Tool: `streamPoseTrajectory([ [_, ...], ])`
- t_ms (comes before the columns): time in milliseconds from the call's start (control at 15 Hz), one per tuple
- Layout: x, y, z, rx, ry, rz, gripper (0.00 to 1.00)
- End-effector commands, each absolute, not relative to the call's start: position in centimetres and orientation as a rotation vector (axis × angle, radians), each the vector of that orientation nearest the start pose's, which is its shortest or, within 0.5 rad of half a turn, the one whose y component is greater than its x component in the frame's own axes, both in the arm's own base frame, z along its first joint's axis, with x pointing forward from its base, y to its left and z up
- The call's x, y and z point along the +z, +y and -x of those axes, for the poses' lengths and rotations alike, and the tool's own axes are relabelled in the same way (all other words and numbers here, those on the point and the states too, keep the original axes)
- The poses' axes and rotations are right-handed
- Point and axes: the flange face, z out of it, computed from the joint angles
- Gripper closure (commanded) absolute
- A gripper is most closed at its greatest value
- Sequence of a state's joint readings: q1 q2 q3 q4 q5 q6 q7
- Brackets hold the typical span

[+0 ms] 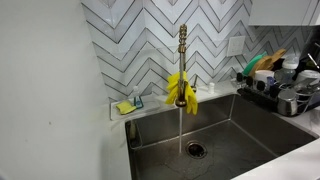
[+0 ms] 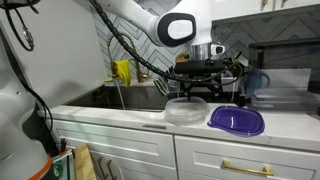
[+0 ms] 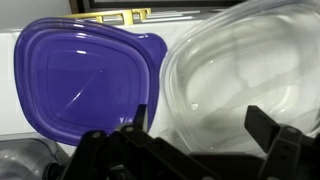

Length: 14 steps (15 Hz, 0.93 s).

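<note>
Sink [image 1: 250, 128], faucet [image 1: 182, 50] — dish rack [image 1: 282, 92]

1. A grey-and-white chevron tile wall [image 1: 140, 30] rises on the far side of a steel sink [image 1: 250, 132].
2. A brass faucet [image 1: 182, 45] stands at centre, with water running.
3. A dish rack [image 1: 275, 90] sits on the right.
4. A white counter [image 2: 105, 113] tops white cabinets [image 2: 120, 146] with a brass handle [image 2: 245, 168].

Open jaws of the gripper [image 2: 193, 93] hang over a clear container [image 2: 184, 110] near the front edge of the counter [image 2: 120, 118], with open air between them for a straight drop. A purple lid [image 2: 237, 121] lies just beside the container, blocking the side away from the sink [image 2: 100, 97]. Dark clutter [image 2: 280, 85] crowds the back edge behind both. Toward the sink the counter's front strip is bare, and the faucet [image 1: 182, 45], draped with yellow gloves [image 2: 122, 70], stands far back, out of the way.
</note>
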<state>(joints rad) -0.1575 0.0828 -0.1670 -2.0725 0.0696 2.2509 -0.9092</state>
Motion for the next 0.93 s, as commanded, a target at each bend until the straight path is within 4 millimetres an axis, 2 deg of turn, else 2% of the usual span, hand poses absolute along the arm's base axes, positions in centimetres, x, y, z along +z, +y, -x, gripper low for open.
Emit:
streamPoseTrajectory([
  [0,37.8,-18.1,-54.8,-0.226,-0.747,3.043,0.0],
  [133,36.9,-17.9,-55.4,-0.267,-0.716,3.033,0.01],
  [400,35.2,-17.2,-56.2,-0.29,-0.679,2.994,0.4],
  [533,35.0,-16.8,-56.1,-0.256,-0.663,2.964,0.57],
  [867,37.0,-17.6,-55.1,-0.163,-0.683,2.995,0.95],
])
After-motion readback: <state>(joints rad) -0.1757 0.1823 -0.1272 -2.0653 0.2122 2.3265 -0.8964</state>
